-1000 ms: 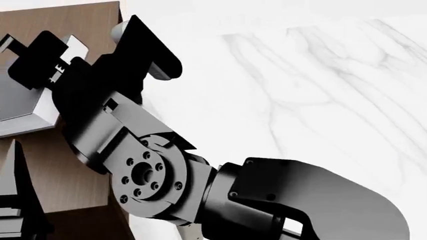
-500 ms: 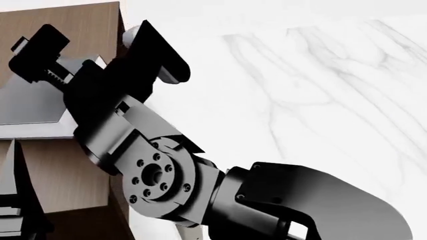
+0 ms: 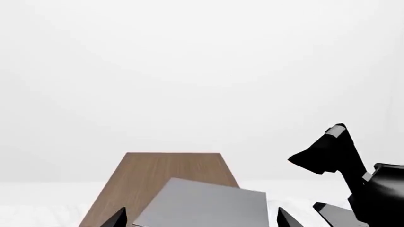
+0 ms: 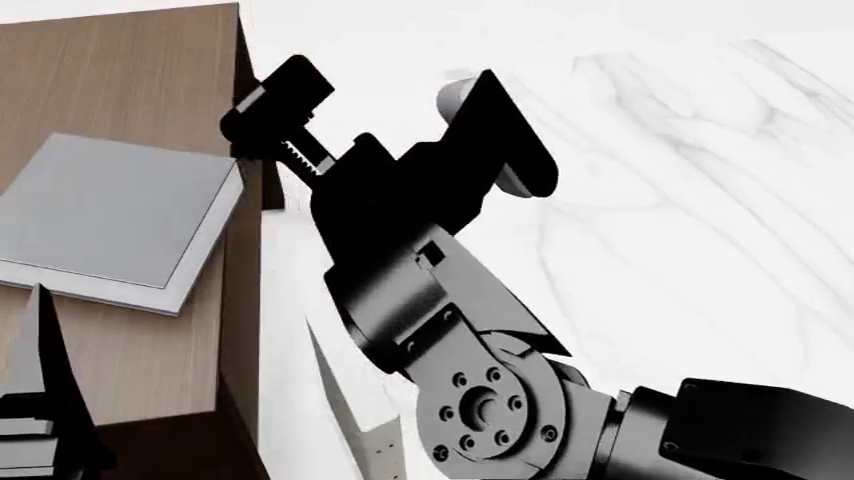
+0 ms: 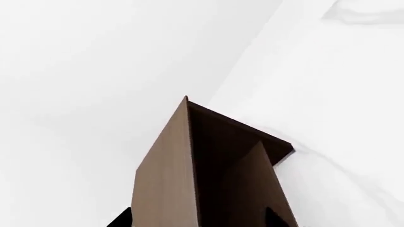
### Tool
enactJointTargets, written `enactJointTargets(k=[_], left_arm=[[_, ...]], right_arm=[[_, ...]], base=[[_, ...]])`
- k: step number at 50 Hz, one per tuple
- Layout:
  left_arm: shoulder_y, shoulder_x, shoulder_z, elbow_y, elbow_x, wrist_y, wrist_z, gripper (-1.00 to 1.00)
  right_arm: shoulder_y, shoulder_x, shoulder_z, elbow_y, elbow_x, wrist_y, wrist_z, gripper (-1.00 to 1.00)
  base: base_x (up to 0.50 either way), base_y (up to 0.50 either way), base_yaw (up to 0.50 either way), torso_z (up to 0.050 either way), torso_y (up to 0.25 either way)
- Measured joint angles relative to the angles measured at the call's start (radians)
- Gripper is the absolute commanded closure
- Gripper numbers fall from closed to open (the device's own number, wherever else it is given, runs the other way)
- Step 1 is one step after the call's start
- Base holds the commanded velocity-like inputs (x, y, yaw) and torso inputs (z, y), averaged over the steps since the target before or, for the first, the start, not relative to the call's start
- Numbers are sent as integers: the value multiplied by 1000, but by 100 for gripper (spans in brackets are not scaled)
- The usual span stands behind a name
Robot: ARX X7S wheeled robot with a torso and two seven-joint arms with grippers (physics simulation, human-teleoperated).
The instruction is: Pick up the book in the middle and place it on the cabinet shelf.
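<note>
Book (image 4: 114, 210) lies flat on wood-grain cabinet shelf (image 4: 127, 70) above marble floor (image 4: 694, 190).

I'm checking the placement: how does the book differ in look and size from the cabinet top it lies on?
The book is plain grey with white page edges; the cabinet shelf is brown wood grain. The book is much smaller, covering only part of the shelf. The book sits skewed, its edges not parallel to the shelf's, one corner near the shelf's right edge. Both are flat rectangles lying level.
</note>
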Motion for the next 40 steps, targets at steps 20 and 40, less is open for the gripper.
enactJointTargets(k=[20, 40], left_arm=[[-159, 42, -5, -73, -31, -45, 45, -100], [-785, 222, -1, -502, -51, -193, 293, -100]], right_arm=[[-9, 300, -138, -203, -476, -283, 252, -100], [380, 497, -211, -218, -818, -84, 479, -100]], base=[[0, 0, 0, 0, 0], [0, 0, 0, 0, 0]])
